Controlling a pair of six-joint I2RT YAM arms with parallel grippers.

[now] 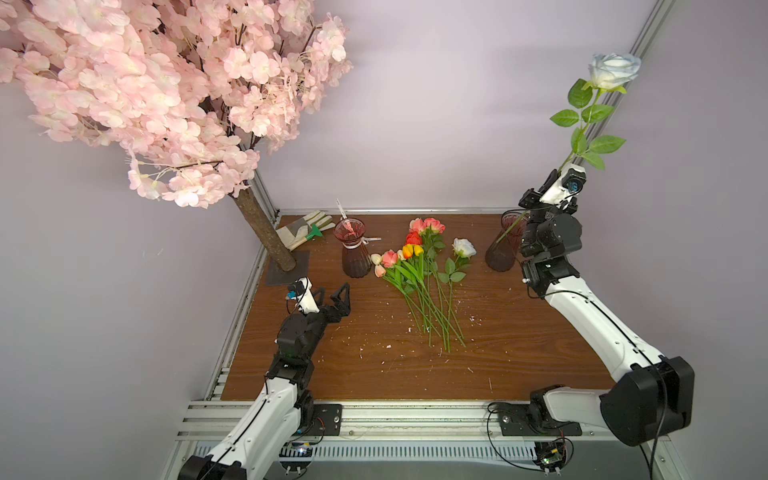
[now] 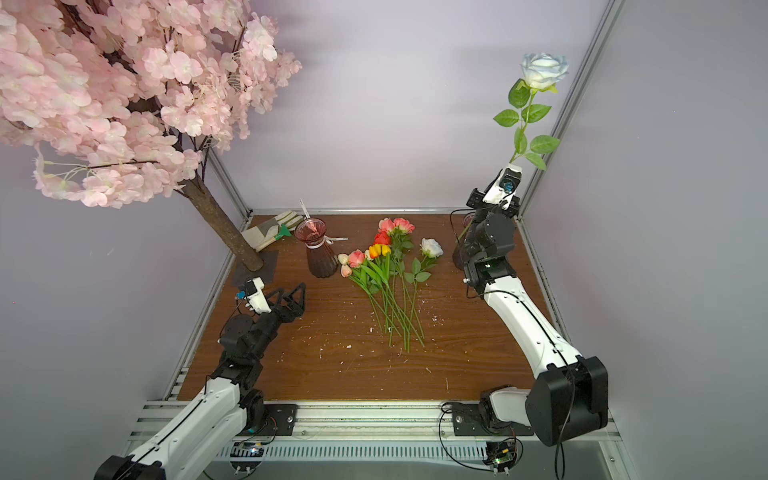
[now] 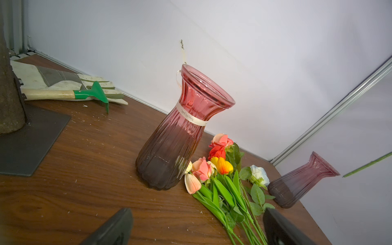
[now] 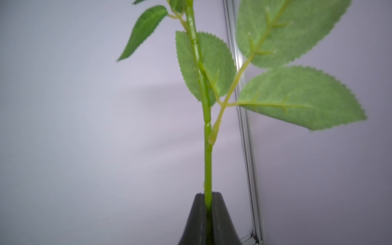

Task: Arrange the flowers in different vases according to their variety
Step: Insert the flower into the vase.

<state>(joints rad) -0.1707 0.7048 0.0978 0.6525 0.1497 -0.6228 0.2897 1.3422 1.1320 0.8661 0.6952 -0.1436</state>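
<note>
My right gripper (image 4: 207, 194) is shut on the green stem of a white rose (image 1: 614, 70), holding it high at the back right, bloom upward. The stem's lower end (image 3: 360, 167) reaches the rim of the plain dark vase (image 1: 500, 249); I cannot tell whether it is inside. The other vase (image 1: 355, 253), with a white ribbon, stands empty at the back left. Between the vases lies a bunch of flowers (image 1: 419, 266): tulips, pink and red roses and a white rose (image 1: 463, 247). My left gripper (image 1: 332, 293) is open and empty, low over the table, pointing at the ribboned vase (image 3: 176, 137).
A big pink blossom tree (image 1: 166, 83) overhangs the back left; its trunk (image 1: 266, 237) stands on a dark plate. A work glove and a green hand rake (image 1: 305, 230) lie to the left of the ribboned vase. Walls and aluminium posts close the table (image 1: 374, 365). White crumbs dot the wood.
</note>
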